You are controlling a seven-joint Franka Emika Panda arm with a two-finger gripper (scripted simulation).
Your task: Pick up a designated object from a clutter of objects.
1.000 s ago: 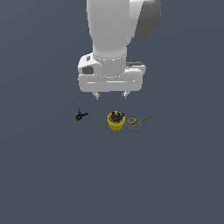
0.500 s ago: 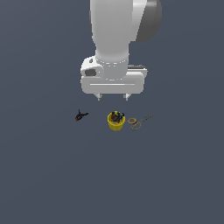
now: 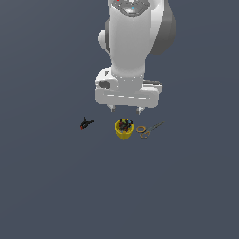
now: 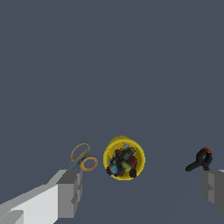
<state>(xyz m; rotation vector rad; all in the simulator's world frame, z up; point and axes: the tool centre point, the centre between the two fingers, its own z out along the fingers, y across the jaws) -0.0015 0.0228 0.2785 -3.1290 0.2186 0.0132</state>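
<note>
The scissors (image 3: 147,130), with two orange-brown ring handles and thin grey blades, lie flat just to the exterior view's right of the yellow cup (image 3: 123,129). A tiny black-and-red clamp (image 3: 86,123) lies further to the exterior view's left. My gripper (image 3: 125,110) hangs open above and just behind the cup, holding nothing. In the wrist view the scissors (image 4: 83,157), the cup (image 4: 124,158) and the clamp (image 4: 200,159) sit in a row, with my gripper (image 4: 141,188) spread wide. One grey finger (image 4: 70,192) covers the scissors' blades.
The yellow cup holds several small dark and coloured items. All three things rest on a plain dark grey floor (image 3: 56,186). The white arm body (image 3: 133,51) rises behind the cluster.
The gripper has come down closer to the objects and shifted slightly toward the exterior view's right. The scissors, cup and clamp have not moved.
</note>
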